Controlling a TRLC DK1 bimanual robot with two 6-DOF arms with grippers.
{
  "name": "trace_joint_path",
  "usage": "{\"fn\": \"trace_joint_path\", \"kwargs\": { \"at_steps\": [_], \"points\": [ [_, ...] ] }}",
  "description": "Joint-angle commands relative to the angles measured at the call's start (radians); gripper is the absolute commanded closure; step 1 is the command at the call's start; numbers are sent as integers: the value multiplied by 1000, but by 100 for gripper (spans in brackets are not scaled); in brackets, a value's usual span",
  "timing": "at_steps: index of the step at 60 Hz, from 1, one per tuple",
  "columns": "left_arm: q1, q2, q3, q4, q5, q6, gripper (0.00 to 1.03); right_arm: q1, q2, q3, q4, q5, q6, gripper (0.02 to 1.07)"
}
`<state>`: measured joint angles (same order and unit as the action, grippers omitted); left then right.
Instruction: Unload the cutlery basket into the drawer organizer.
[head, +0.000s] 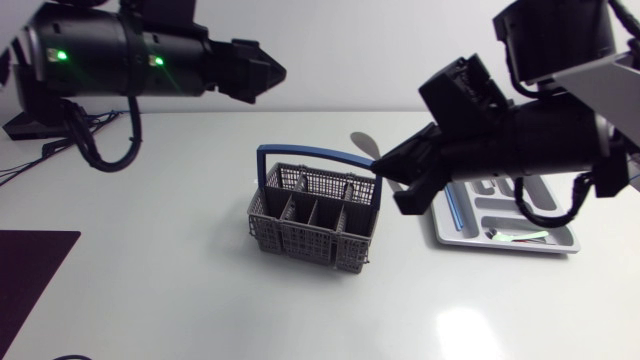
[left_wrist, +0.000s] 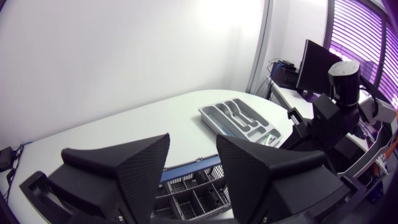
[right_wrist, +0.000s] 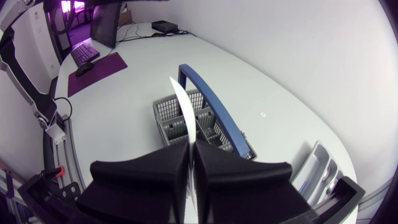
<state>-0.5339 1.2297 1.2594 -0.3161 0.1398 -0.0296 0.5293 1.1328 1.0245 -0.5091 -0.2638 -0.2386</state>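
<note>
Item in hand: a silver utensil (right_wrist: 185, 115), which your right gripper (right_wrist: 191, 152) is clamping upright, close to the cutlery basket (head: 313, 212). You are likely carrying it to the drawer organizer (head: 480, 245), just beside. Advice: keep the grip firm while lowering it lengthwise into a free slot. Your left gripper (left_wrist: 193, 149) is hanging with fingers apart, holding nothing. Surface: white table (head: 180, 280), dark mat (head: 30, 270).

Grey, blue-handled cutlery basket (head: 300, 238) stands upright mid-table, pale utensil (right_wrist: 185, 112) held near it; grey drawer organizer (head: 505, 246) lies nearby.
</note>
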Motion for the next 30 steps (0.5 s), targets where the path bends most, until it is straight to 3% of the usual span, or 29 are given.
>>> {"fn": "trace_joint_path", "kwargs": {
  "at_steps": [1,17,30],
  "points": [
    [48,-41,-12,8,24,3,46,-78,-44,-35,-43,-40,-70,101],
    [186,-93,-97,11,64,59,46,-411,-71,-98,-181,-230,-372,101],
    [245,-93,-149,12,64,108,46,-746,90,-98,-273,-316,-757,101]
  ]
}}
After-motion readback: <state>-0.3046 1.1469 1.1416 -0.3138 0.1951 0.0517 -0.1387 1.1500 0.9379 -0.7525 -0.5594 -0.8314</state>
